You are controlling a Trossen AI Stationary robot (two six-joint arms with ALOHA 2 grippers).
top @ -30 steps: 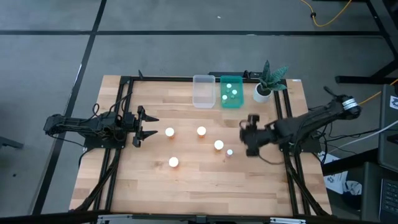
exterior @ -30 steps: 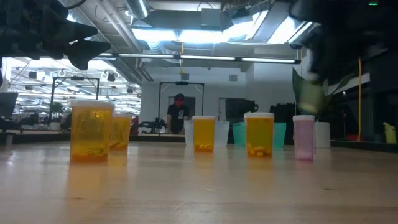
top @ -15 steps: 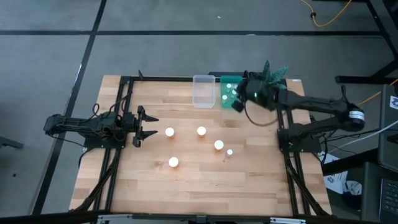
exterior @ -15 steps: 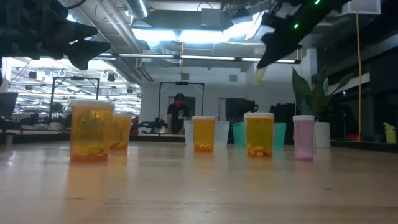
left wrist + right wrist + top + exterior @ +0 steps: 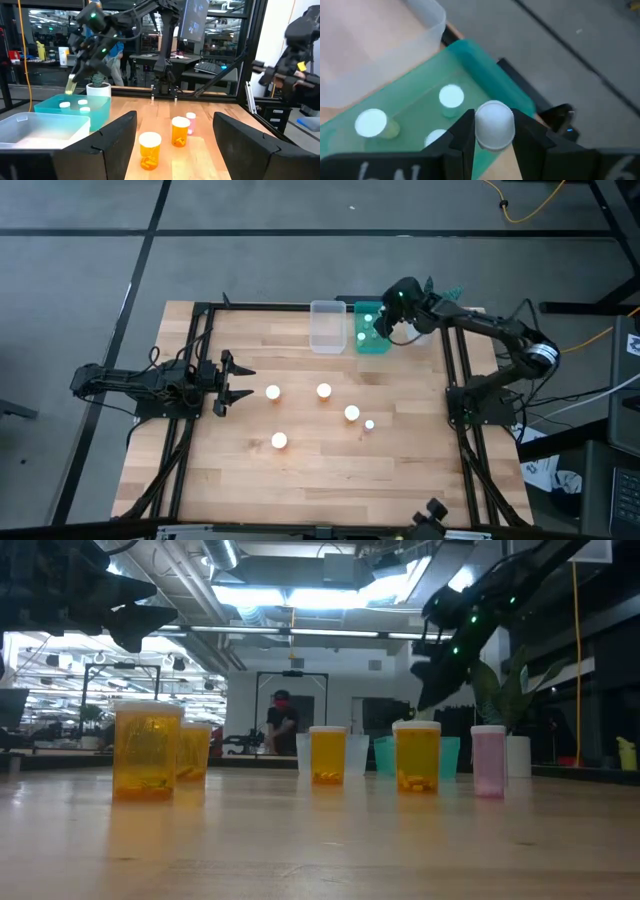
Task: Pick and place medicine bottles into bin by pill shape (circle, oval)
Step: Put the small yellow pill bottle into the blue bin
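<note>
Right wrist view: right tool (image 5: pixel 493 131) clamped on 1 white-capped bottle (image 5: pixel 494 125), cap up, directly above teal bin (image 5: pixel 485 65); left tool (image 5: pixel 225 383) apart, idle.

No lettering I can read anywhere right now. My right wrist camera catches pale marks along its lower edge, too cut off to make out, and the bottle caps (image 5: pixel 494 125) show bare white, no print.
</note>
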